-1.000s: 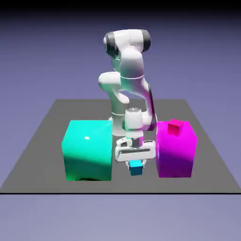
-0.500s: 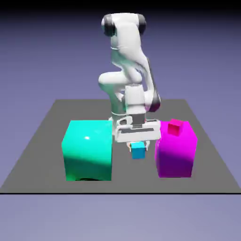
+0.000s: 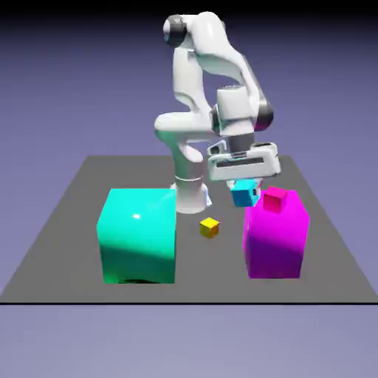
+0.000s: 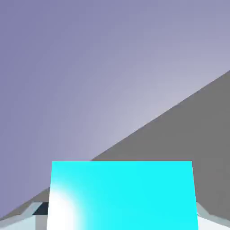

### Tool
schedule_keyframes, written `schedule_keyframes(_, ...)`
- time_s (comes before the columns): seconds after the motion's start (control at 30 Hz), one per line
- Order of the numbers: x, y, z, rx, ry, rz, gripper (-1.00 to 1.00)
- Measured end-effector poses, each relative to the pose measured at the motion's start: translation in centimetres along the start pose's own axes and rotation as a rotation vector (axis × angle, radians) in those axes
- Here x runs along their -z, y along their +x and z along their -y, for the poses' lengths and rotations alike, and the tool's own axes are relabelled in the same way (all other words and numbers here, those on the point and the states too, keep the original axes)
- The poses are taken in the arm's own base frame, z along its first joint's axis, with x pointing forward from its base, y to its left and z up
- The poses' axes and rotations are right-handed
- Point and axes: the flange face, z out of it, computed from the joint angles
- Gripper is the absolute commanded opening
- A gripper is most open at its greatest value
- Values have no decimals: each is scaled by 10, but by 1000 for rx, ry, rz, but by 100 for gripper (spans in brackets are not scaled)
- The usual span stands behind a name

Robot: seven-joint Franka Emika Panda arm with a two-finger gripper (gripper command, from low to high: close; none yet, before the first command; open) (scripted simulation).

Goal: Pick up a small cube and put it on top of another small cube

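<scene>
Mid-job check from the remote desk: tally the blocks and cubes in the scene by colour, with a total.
Cyan-blue: 1, the small cube in the gripper
Yellow: 1, the small cube on the table
Turquoise: 1, the big block
Magenta: 1, the big block
Red: 1, the tiny cube
Total: 5

The robot's arm [image 3: 199, 96] is glossy white, rounded and tubular, with black joint caps. Its hand [image 3: 244, 162] is white with 2 fingers.
</scene>
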Motion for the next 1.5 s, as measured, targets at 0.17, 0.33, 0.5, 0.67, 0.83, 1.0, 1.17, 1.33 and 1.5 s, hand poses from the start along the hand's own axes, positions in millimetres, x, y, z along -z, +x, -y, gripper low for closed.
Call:
schedule_keyframes(0.17,14,-28,-28,-194,-68,-28,-100)
schedule_keyframes(0.33,19,-51,-60,-393,-130,-96,-100)
schedule_keyframes(0.5,14,-68,-93,-602,-178,-200,-100)
schedule_keyframes(0.67,0,-77,-127,-825,-205,-338,-100)
schedule_keyframes(0.83,-52,-33,-168,-997,-207,-492,-100)
schedule_keyframes(1.0,-88,33,-208,-1181,-158,-648,-100)
schedule_keyframes(1.17,-107,39,-215,-1183,-155,-650,-100)
schedule_keyframes(1.33,-135,50,-229,-1183,-155,-650,-100)
schedule_keyframes(1.5,-147,56,-238,-1184,-157,-650,100)
